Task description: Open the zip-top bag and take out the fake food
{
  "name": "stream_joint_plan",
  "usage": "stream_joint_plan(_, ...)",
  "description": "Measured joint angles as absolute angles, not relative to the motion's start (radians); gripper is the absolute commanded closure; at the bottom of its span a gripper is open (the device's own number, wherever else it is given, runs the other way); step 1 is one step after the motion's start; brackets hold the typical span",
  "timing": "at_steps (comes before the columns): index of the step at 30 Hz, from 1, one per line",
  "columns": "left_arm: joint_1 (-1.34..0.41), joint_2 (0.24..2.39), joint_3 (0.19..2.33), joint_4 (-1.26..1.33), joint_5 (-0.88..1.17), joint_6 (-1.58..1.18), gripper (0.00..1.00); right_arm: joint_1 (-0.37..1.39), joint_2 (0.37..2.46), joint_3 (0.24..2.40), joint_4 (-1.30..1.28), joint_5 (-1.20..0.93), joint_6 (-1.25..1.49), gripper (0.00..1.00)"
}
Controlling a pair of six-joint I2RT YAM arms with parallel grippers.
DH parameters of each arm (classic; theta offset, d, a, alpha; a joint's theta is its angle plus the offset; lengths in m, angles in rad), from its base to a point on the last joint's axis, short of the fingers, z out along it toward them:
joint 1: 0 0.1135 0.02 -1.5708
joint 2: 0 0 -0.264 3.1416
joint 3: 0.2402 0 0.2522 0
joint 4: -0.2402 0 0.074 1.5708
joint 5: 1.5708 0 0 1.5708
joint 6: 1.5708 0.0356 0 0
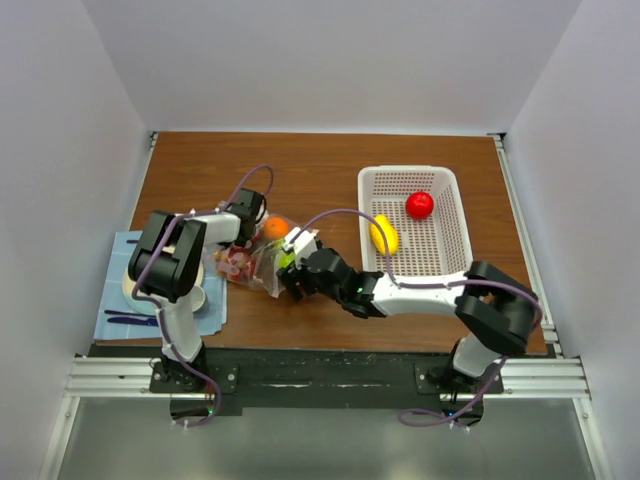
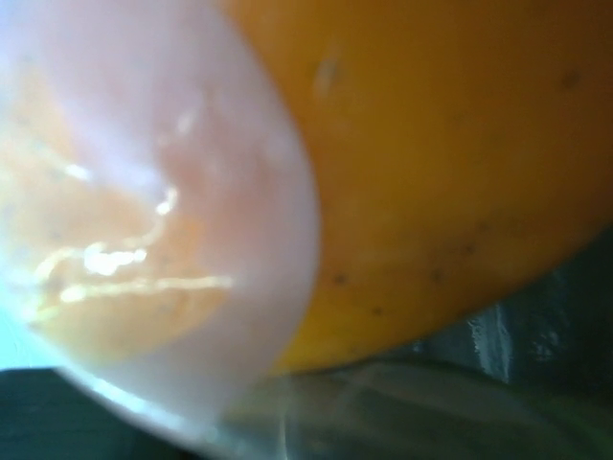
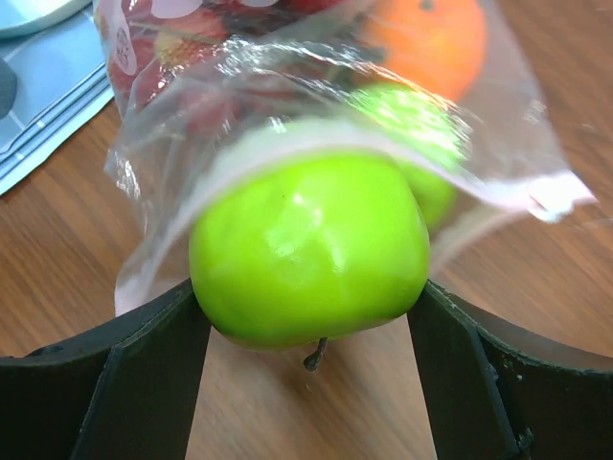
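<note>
The zip-top bag (image 1: 252,264) lies crumpled left of the table's middle, its open mouth facing my right gripper (image 1: 292,274). In the right wrist view my right gripper (image 3: 308,292) is shut on a green apple (image 3: 306,249) at the mouth of the bag (image 3: 182,134), both fingers touching its sides. A second green apple (image 3: 433,192), an orange (image 3: 426,38) and red grapes (image 3: 158,57) are in the bag. My left gripper (image 1: 246,214) is at the bag's far end by the orange (image 1: 275,229). The left wrist view shows only the orange (image 2: 441,144) and plastic (image 2: 144,192); the jaws are hidden.
A white mesh basket (image 1: 450,190) at the right holds a yellow piece (image 1: 384,235) and a red apple (image 1: 419,205). A blue cloth (image 1: 115,300) with a beige plate (image 1: 208,300) lies at the near left, under the left arm.
</note>
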State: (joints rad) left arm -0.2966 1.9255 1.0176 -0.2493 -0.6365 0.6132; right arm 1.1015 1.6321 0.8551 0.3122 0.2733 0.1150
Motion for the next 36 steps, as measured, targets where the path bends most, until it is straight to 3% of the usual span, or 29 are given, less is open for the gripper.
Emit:
stream_joint_plan(6, -0.297, 1.932, 1.026, -0.254, -0.636, 0.613, 1.00, 1.095, 1.478, 0.839, 0.223, 0.439, 0.106, 1.00)
stream_joint_plan(13, -0.297, 1.932, 1.030, -0.260, -0.636, 0.612, 1.00, 0.866, 1.379, 0.858, 0.178, 0.631, 0.144, 1.00)
stream_joint_plan(14, -0.297, 1.930, 1.030, -0.260, -0.636, 0.612, 1.00, 0.824, 1.382, 0.867, 0.163, 0.661, 0.156, 0.94)
stream_joint_plan(15, -0.297, 1.930, 1.030, -0.260, -0.636, 0.613, 1.00, 0.785, 1.388, 0.881, 0.143, 0.693, 0.168, 0.70)
stream_joint_plan(17, -0.297, 1.930, 1.030, -0.260, -0.636, 0.613, 1.00, 0.738, 1.410, 0.915, 0.096, 0.738, 0.194, 0.49)
stream_joint_plan(18, -0.297, 1.930, 1.029, -0.260, -0.636, 0.613, 1.00, 0.726, 1.425, 0.935, 0.069, 0.753, 0.207, 0.28)
stream_joint_plan(20, -0.297, 1.930, 1.029, -0.260, -0.636, 0.613, 1.00, 0.720, 1.456, 0.962, 0.030, 0.771, 0.230, 0.01)
stream_joint_plan(35, -0.297, 1.928, 1.028, -0.260, -0.635, 0.614, 1.00, 0.740, 1.463, 0.981, -0.070, 0.813, 0.241, 0.01)
stream_joint_plan(36, -0.297, 1.928, 1.028, -0.260, -0.635, 0.614, 1.00, 0.758, 1.443, 0.965, -0.045, 0.800, 0.218, 0.05)
